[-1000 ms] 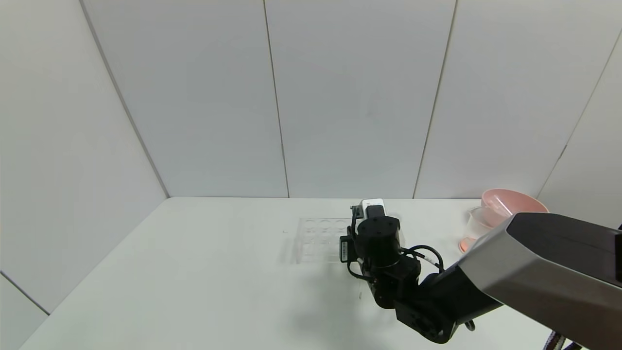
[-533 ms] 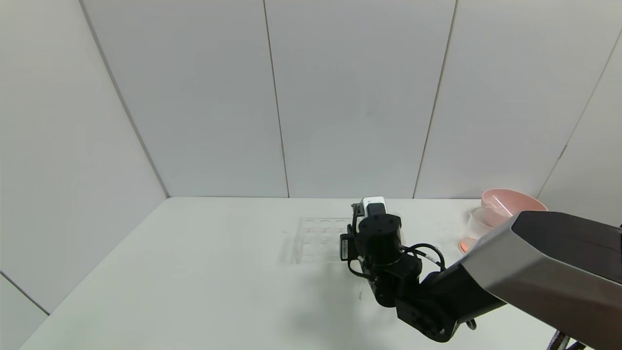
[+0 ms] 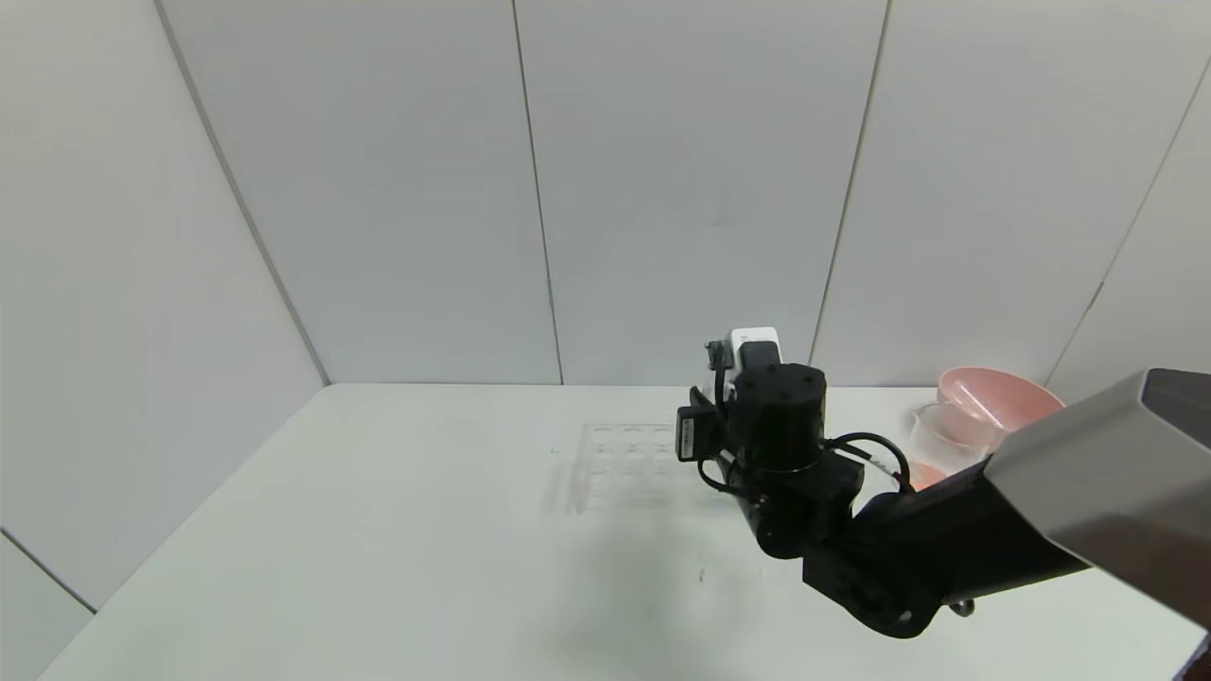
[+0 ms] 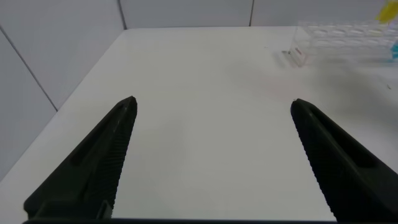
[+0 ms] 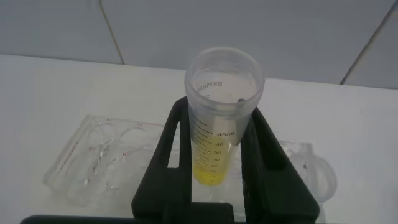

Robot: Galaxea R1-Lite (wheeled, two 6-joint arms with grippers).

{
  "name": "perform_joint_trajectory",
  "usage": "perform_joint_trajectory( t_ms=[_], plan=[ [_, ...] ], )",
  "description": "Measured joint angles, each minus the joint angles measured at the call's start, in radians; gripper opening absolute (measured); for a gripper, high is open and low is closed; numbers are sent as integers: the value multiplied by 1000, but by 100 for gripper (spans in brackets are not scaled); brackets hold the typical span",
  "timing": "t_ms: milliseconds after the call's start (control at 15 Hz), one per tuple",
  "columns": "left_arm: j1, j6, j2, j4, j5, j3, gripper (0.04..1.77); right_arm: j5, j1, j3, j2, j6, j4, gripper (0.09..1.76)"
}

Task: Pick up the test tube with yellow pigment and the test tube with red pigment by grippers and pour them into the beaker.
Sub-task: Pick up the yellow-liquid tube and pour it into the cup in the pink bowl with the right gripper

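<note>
Yellow-pigment test tube (image 5: 222, 118) clamped upright in right claw (image 5: 214, 168), above rack (image 5: 102, 158).

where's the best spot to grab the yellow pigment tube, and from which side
Grip its upper wall, just below the open rim, coming in from the side, one finger on each flank. The test tube with yellow pigment stands upright with liquid at its tip, and the right gripper is shut on it exactly so.

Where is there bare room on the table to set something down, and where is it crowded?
The white table is bare across its left half, from the clear tube rack out to the left edge, and along the front. The right rear corner is crowded: the pink bowl, the beaker and the right gripper holding the yellow test tube.
</note>
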Motion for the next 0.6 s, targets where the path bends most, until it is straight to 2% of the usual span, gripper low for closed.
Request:
perform_joint_trajectory(
  t_ms=[200,333,600],
  plan=[
    [0,0,0,0,0,0,176,-1,-11,0,-89,-33,21,51],
    [0,0,0,0,0,0,176,0,-50,5,-171,-70,44,51],
    [0,0,0,0,0,0,176,10,-240,35,-324,-213,62,51]
  ],
)
